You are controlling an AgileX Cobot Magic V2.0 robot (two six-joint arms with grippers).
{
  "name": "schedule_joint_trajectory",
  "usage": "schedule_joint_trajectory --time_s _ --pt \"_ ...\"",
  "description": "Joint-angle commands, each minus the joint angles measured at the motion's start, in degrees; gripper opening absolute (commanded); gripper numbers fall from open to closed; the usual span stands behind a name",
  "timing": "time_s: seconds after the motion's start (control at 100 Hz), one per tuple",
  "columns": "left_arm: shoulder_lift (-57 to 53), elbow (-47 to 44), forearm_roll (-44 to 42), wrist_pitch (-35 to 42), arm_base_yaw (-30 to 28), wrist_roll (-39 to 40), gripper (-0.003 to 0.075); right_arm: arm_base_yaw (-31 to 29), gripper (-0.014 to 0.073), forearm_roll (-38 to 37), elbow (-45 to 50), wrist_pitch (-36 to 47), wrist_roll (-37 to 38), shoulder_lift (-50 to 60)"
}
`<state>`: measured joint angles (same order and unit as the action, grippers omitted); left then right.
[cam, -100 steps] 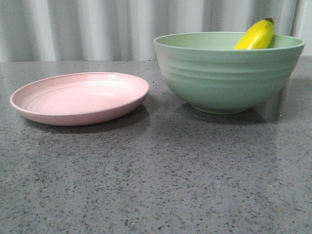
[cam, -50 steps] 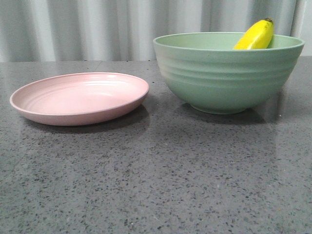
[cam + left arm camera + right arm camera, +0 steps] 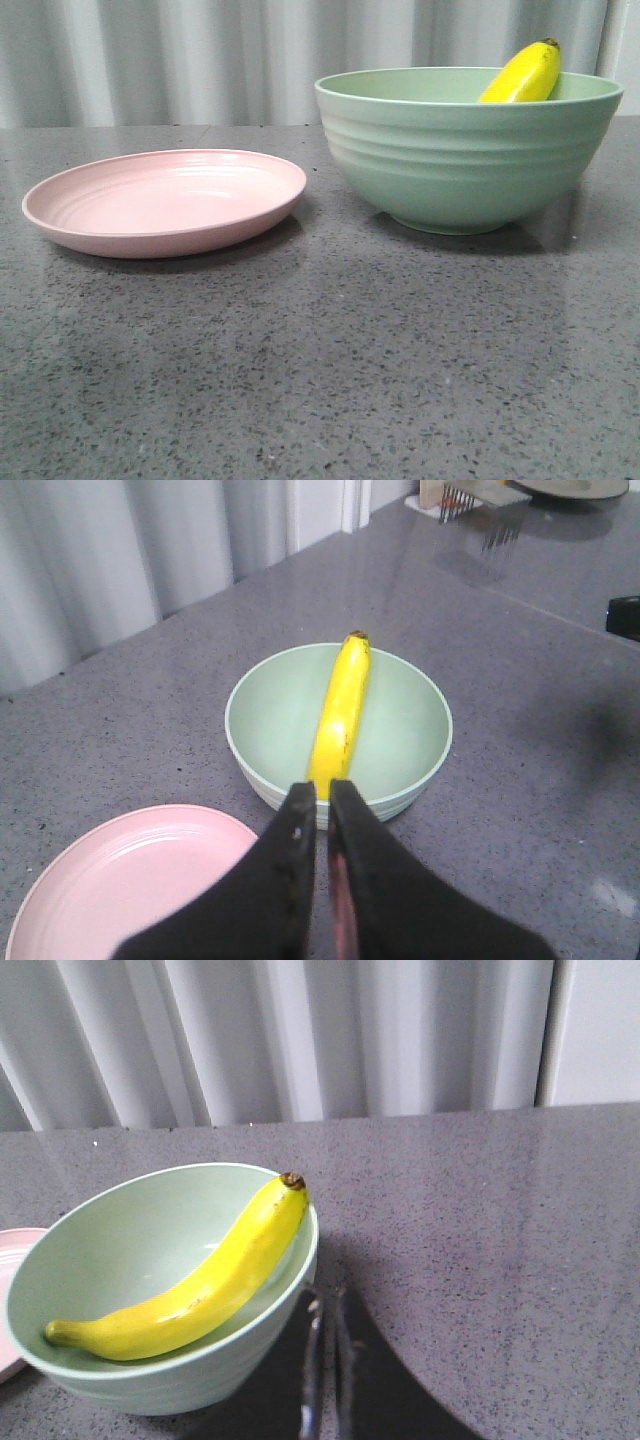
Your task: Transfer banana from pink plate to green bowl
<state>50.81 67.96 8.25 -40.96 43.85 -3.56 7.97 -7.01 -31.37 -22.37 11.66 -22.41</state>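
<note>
- Yellow banana (image 3: 524,74) sits inside the green bowl (image 3: 465,160), right of centre in the front view; only its dark-tipped upper end pokes over the far rim.
- Right wrist view: banana (image 3: 195,1285) lies along the bowl's inner wall, stem end low inside, dark tip propped up on the rim of the bowl (image 3: 150,1380).
- Pink plate (image 3: 165,200) at left of the front view, bare, just beside the bowl, not touching as far as I can tell.
- Left claw (image 3: 319,798): fingers nearly together, thin slit between them, nothing held; up above the worktop (image 3: 520,780), with the banana (image 3: 340,715) and bowl (image 3: 395,735) showing past its tips, plate (image 3: 130,880) at lower left.
- Right claw (image 3: 327,1310): fingers close with a narrow gap, holding nothing; just beside the bowl's outer wall.
- Neither claw shows in the front view.
- Judgement: transfer looks done, banana in bowl, plate cleared.
- Risk: banana tip rests on the rim, so a knock to the bowl could roll it out or slide it down.
- Risk: right claw is near the bowl wall; a sideways move on retreat could nudge the bowl, and it may slide on the smooth speckled worktop.
- Risk: left claw dropping from here could hit the near rim or the banana.
</note>
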Motion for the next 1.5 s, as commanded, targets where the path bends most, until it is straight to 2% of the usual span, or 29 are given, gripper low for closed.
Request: schedule_joint_trajectory --time_s 0.0,0.29,0.47,0.63,1.04,1.11,1.2,1.25,1.39,1.49 --pt "-7.17 -7.16 -0.11 11.50 0.46 0.43 -0.0019 -0.17 -0.0080 -1.59 1.53 6.57 -0.62 4.31" --pt "-30.37 -38.15 -0.11 29.80 0.46 0.43 -0.0019 -0.17 -0.0080 -3.35 10.30 7.03 -0.62 18.18" --pt "-41.29 -49.65 -0.11 31.64 0.46 0.43 -0.0019 -0.17 -0.0080 -3.82 13.54 5.02 -0.62 22.95" --pt "-45.83 -54.83 -0.11 31.64 0.46 0.43 -0.0019 -0.17 -0.0080 -3.82 14.42 3.06 -0.62 23.22" --pt "-45.95 -64.31 -0.11 31.54 0.46 0.43 -0.0019 -0.17 -0.0080 -3.82 14.42 3.06 -0.62 23.22" --pt "-45.95 -65.51 -0.11 34.00 0.46 0.43 -0.0019 -0.17 -0.0080 -3.82 14.42 3.06 -0.62 23.22" --pt "-45.95 -68.20 -0.11 42.97 0.13 0.43 -0.0019 -0.17 -0.0080 -3.82 14.42 3.06 -0.62 23.22" --pt "-45.95 -69.63 -0.11 47.43 -1.06 0.43 -0.0019 -0.17 -0.0080 -3.82 14.42 3.06 -0.62 23.22" --pt "-46.12 -69.39 -0.94 47.33 -8.87 0.43 -0.0019 -0.17 -0.0080 -3.82 14.42 3.06 -0.62 23.22" --pt "-47.10 -69.50 -3.37 47.44 -16.46 0.43 -0.0019 -0.17 -0.0080 -3.82 14.42 3.06 -0.62 23.22"
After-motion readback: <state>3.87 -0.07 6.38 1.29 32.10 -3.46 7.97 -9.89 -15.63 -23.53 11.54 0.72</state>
